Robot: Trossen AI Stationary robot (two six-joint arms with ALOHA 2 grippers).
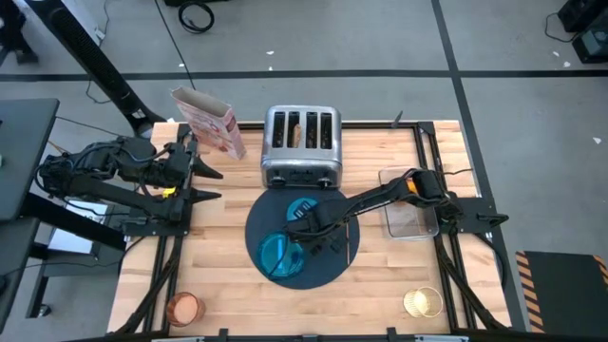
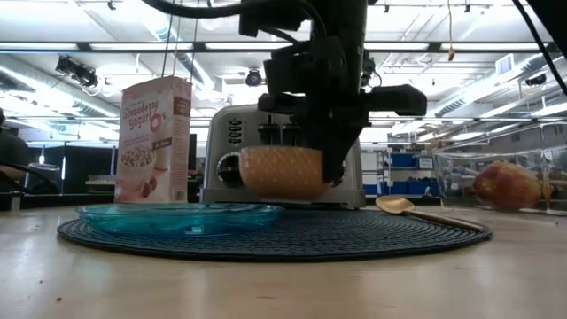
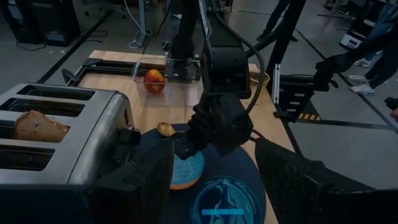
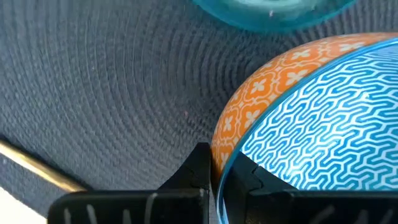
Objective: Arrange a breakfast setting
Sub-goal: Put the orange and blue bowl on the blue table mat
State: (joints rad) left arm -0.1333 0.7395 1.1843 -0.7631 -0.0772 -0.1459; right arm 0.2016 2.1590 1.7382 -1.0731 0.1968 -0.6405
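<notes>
Above the mat [image 2: 266, 235], the right gripper [image 4: 216, 169] pinches the bowl's [image 4: 311, 118] rim (bowl lifted clear).

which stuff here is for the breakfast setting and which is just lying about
For the job: mat, plate, bowl in the right claw, spoon, toast, fruit, cup.
Lying about: toaster, cereal box.
</notes>
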